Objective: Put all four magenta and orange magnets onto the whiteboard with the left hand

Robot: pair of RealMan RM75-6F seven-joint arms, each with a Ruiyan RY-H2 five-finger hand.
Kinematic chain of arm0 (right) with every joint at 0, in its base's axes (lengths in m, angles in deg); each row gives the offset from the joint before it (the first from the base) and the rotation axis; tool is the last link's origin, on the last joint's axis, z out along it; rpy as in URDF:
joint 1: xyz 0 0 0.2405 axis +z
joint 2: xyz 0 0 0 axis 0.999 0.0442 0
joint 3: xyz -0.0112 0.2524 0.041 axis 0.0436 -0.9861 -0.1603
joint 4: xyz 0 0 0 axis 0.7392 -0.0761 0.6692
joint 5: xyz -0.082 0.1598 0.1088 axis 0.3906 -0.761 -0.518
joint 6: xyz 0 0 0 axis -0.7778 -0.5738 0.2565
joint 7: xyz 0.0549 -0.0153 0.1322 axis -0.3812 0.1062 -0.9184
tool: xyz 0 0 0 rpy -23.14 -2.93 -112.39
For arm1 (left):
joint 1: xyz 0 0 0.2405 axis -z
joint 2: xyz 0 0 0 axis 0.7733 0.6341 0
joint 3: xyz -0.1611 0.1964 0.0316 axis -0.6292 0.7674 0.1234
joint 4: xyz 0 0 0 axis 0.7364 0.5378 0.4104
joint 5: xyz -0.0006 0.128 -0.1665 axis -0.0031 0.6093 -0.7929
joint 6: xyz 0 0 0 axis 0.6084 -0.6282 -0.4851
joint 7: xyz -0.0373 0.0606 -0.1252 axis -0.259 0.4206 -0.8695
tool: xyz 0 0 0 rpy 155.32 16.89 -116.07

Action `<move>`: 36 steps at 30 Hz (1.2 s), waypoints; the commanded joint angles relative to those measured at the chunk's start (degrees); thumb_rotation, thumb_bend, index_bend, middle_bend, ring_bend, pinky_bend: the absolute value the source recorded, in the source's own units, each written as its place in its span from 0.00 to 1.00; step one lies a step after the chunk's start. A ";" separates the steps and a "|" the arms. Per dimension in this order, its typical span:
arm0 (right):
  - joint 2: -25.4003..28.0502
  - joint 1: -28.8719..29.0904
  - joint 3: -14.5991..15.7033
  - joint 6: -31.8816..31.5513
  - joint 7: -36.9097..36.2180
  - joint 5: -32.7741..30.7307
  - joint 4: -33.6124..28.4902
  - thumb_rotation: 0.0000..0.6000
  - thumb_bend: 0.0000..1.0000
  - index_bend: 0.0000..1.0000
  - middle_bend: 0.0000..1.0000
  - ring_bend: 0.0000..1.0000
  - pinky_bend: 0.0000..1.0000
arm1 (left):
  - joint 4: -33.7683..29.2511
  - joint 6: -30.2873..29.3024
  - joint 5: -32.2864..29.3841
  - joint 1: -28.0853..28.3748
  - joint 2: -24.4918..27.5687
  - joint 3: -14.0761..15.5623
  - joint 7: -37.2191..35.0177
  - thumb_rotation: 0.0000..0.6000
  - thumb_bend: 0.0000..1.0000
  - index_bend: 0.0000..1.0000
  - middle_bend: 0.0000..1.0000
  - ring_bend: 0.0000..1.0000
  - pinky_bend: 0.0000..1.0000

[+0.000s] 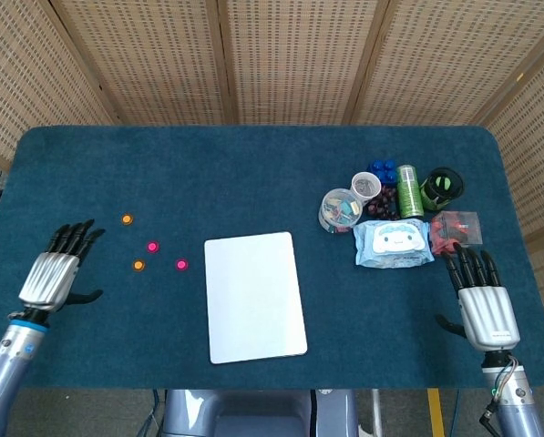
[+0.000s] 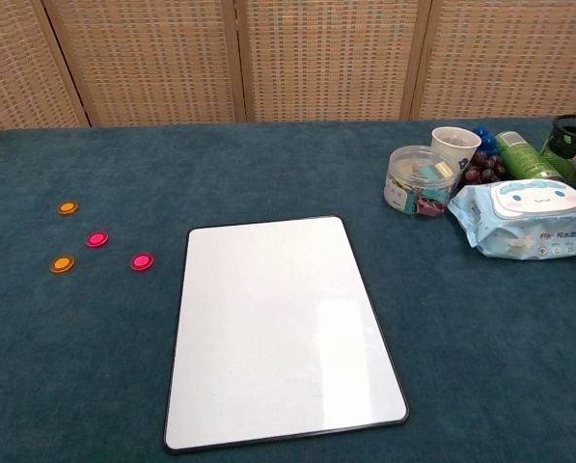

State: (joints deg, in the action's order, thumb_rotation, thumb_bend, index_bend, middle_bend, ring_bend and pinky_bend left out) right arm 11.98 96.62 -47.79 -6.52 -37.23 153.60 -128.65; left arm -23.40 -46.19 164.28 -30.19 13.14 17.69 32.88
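Note:
Four small round magnets lie on the blue tablecloth left of the whiteboard (image 1: pixel 255 296) (image 2: pixel 278 328). Two are orange (image 1: pixel 127 219) (image 1: pixel 138 266) and two are magenta (image 1: pixel 152 247) (image 1: pixel 181 265). The chest view shows them too: orange (image 2: pixel 68 207) (image 2: pixel 63 263), magenta (image 2: pixel 96 239) (image 2: pixel 142 261). My left hand (image 1: pixel 56 270) hovers open at the left, fingers pointing toward the magnets, a short way from them, holding nothing. My right hand (image 1: pixel 481 300) rests open near the front right edge. Only my left fingertips appear in the chest view, at its left edge.
At the back right stand a wet-wipes pack (image 1: pixel 394 242), a clear tub of clips (image 1: pixel 340 209), a paper cup (image 1: pixel 365 187), a green can (image 1: pixel 409 190), a black mesh cup (image 1: pixel 443 186) and a small packet (image 1: pixel 456 228). Bamboo screens close off the back.

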 commanded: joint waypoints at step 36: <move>1.05 0.35 0.14 1.58 -3.27 -1.84 -1.11 1.00 0.14 0.00 0.00 0.00 0.00 | 15.31 15.34 -33.35 21.80 -23.89 -2.61 24.77 1.00 0.30 0.35 0.00 0.00 0.00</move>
State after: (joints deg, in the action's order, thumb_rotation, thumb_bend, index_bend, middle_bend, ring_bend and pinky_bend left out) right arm 13.03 96.98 -47.64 -4.94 -40.51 151.76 -129.76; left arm -8.30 -30.69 131.21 -8.58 -10.52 14.96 57.42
